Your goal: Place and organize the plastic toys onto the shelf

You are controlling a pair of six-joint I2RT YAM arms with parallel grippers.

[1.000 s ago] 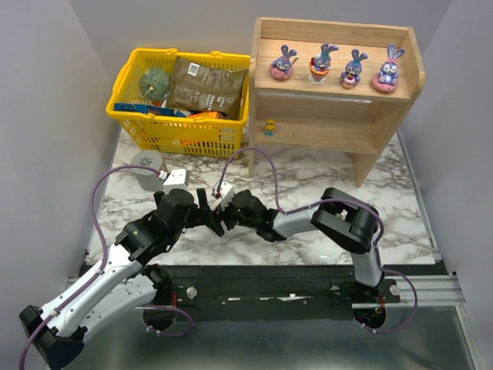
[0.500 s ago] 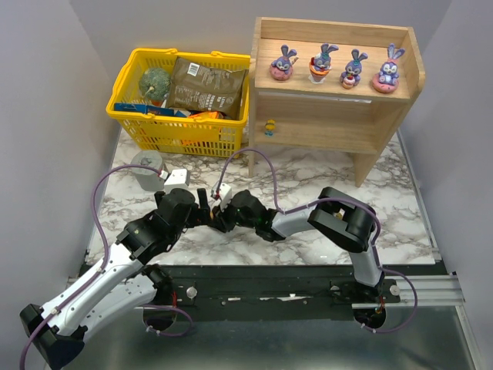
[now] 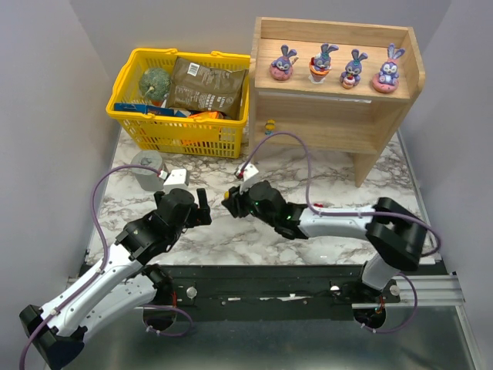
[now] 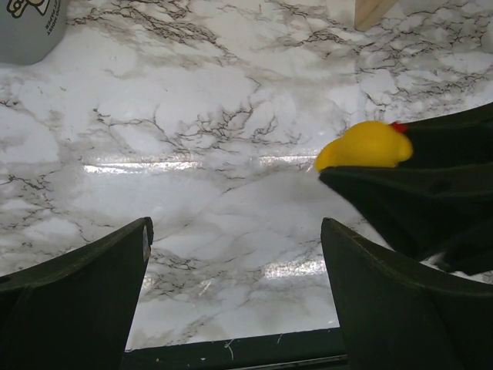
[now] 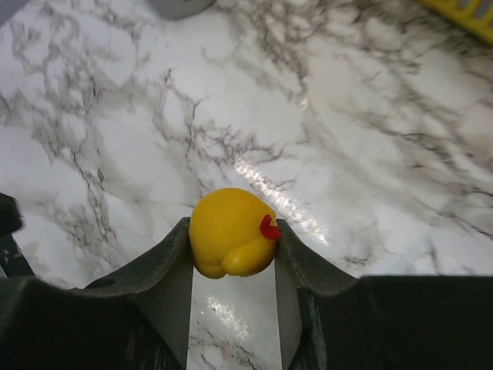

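Right fingers (image 5: pixel 173 262) pinch a yellow toy (image 5: pixel 229 240) with a red tuft over the middle of the marble surface (image 5: pixel 370 154). The toy clears the surface. Just beside, at 8 o'clock, the left fingers (image 4: pixel 77 308) stand spread wide, gripping nothing. Four bunnies (image 3: pixel 323 60) line the top tier of the shelf (image 3: pixel 407 92) at 1 o'clock. A tiny yellowish figure (image 3: pixel 269 126) on the lower tier is too small to make out. A grey cup (image 4: pixel 27 27) is cut off at the left wrist view's corner.
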